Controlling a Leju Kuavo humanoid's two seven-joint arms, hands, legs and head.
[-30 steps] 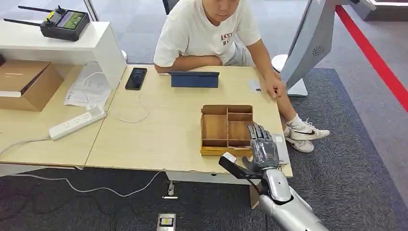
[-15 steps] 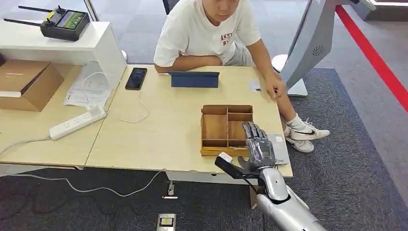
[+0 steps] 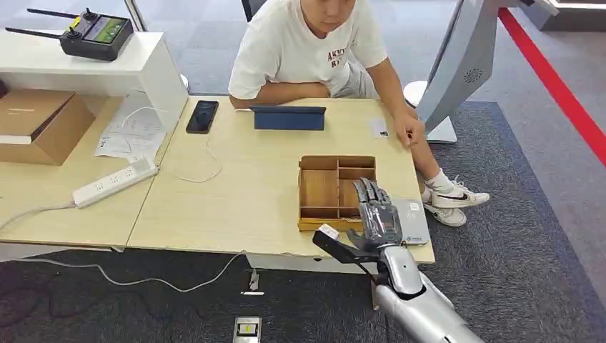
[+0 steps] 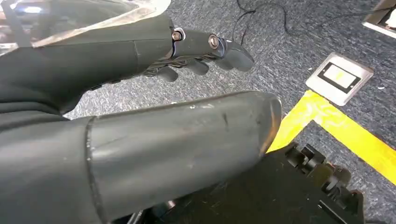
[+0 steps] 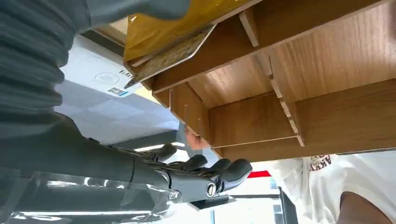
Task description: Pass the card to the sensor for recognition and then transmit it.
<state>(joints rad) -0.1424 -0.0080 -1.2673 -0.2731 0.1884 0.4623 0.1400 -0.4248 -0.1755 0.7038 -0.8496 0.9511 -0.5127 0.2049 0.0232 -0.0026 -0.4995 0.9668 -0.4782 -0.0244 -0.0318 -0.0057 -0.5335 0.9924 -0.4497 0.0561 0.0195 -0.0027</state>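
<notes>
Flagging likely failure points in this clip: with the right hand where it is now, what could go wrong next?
1. The right hand hovers open over the wooden tray's near right corner; reaching down, its fingers may catch a divider or shove the tray.
2. The grey sensor pad lies at the table's near edge, partly under the hand; a bump could push it off.
3. The person's hand rests nearby.

- A light wood tabletop (image 3: pixel 243 193) stands on dark grey carpet (image 3: pixel 514 250).
- A white shelf unit (image 3: pixel 154 68) stands at the tabletop's far left.
- A red stripe (image 3: pixel 554 86) crosses the paler floor.
- A silver floor socket (image 3: pixel 246 329) lies beneath the tabletop's near edge.
- A grey stand (image 3: pixel 457 64) rises at the right.
</notes>
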